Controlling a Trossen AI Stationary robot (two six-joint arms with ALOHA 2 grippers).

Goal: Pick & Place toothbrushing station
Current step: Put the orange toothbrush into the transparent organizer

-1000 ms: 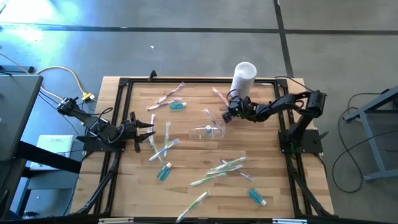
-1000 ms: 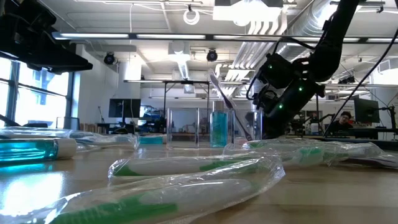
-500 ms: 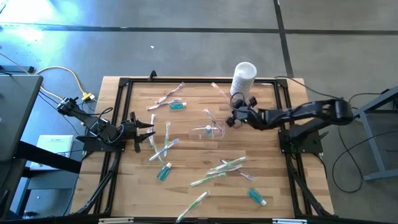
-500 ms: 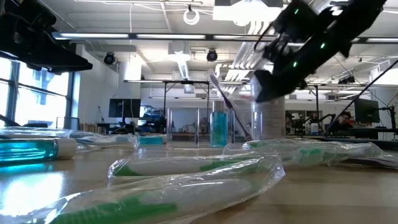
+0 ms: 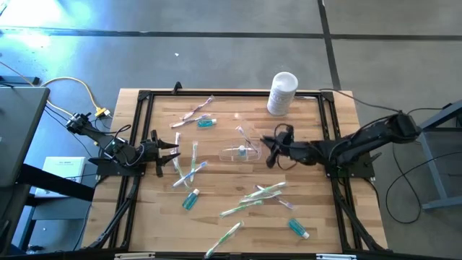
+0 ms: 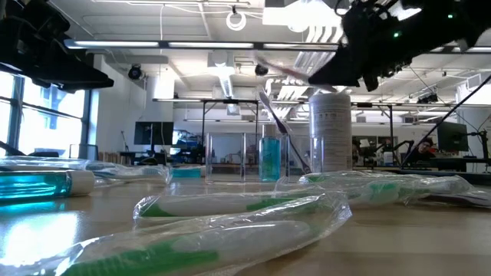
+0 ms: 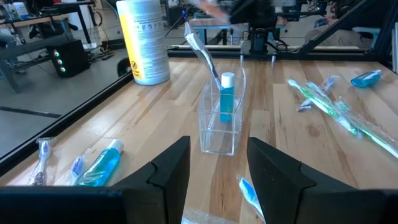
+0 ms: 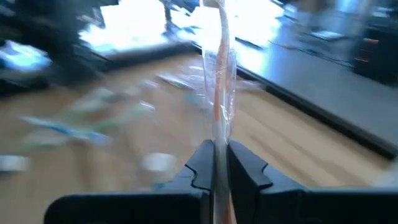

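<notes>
A small clear cup (image 5: 242, 152) stands mid-table with a toothbrush (image 7: 202, 53) and a teal tube (image 7: 227, 102) upright inside it. My right gripper (image 5: 267, 140) hangs just right of the cup, above the table, shut on a pink wrapped toothbrush (image 8: 221, 62). At the table's left edge my left gripper (image 5: 172, 150) waits open, facing the cup (image 7: 221, 118). Several wrapped toothbrushes (image 5: 263, 191) and teal tubes (image 5: 190, 200) lie flat on the wood. My right gripper pinches the wrapped pink toothbrush between its two fingers near one end (image 8: 217, 144), wrapper and all. The fingers lie nearly level, coming from the table's right. The brush runs on past the fingertips, lifted clear of the table.
A white canister (image 5: 282, 92) stands at the far right of the table, behind the cup. A black frame rail (image 5: 216, 94) runs round the work area. More brushes lie at the far left (image 5: 196, 112) and near edge (image 5: 227, 235); a tube (image 5: 298, 229) lies near right.
My right gripper has risen from beside the white canister with the wrapped toothbrush, tipping from pointing down to nearly level, and has moved a little toward the near edge. The brush has come off the table with it. The fingers have stayed shut.
</notes>
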